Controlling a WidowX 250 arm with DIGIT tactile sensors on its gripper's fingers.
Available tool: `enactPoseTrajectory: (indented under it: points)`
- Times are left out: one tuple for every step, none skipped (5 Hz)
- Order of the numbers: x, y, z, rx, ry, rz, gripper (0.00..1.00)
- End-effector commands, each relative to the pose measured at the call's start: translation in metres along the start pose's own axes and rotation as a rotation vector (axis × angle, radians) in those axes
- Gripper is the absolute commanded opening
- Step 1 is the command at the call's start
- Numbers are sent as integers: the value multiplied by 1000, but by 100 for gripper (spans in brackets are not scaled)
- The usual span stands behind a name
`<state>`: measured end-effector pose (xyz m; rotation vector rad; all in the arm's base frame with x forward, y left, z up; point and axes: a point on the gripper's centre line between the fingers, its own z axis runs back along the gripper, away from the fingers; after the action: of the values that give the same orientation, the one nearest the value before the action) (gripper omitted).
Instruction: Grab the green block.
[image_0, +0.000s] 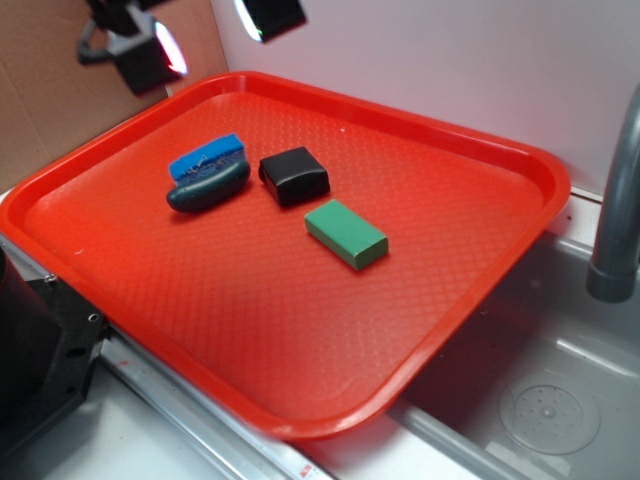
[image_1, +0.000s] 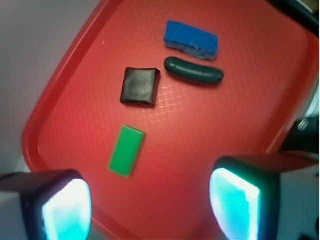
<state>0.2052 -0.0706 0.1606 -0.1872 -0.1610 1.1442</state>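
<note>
Resting on red tray (image_0: 480, 300): green block (image_0: 346, 233) near centre, lying flat, just beside black box (image_0: 294, 175). Gripper (image_1: 150, 202) high above, pads spread, empty. Advice: descend centred, straddle block's narrow width, avoid box.

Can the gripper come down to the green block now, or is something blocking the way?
Probably yes. The gripper hangs open above the tray, and the green block lies flat and apart from the black box and the blue sponge, with nothing over it.
</note>
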Motion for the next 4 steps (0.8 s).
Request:
enactPoseTrajectory:
  points:
    - [-15,-15,-47,49,-25,202,100]
    - [-20,-15,-72,87,-21,245,100]
    - [-23,-17,-91,106,-47,272,100]
    - [-24,-16,-107,137,-73,284,100]
